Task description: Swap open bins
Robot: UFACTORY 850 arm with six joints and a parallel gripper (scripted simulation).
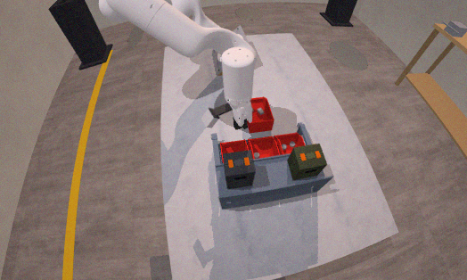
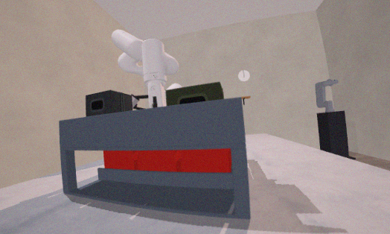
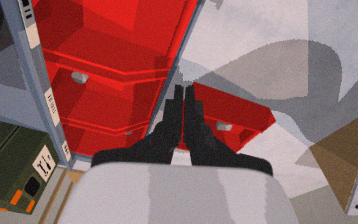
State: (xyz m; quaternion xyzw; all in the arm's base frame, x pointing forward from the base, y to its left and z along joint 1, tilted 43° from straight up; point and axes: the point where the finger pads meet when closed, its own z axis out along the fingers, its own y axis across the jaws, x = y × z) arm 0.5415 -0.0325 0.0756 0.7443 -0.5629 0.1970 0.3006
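My gripper (image 1: 240,124) is shut with nothing between its fingers; in the wrist view (image 3: 184,91) the fingertips touch each other. It hangs just in front of the grey shelf (image 1: 270,178), beside the left wall of the red bin on the table (image 1: 260,114). That bin holds grey parts and also shows in the wrist view (image 3: 230,116). Three red bins stand in a row on the shelf. The left one (image 1: 233,148) shows no parts where visible. The middle one (image 1: 264,146) shows one grey part. The right one (image 1: 290,142) holds parts.
A black box (image 1: 239,169) and an olive box (image 1: 307,160) sit on the shelf's top board, over the bins' rear ends. The exterior camera sees the shelf from behind, with the bins' red backs (image 2: 167,160). A wooden rack (image 1: 448,102) stands far right.
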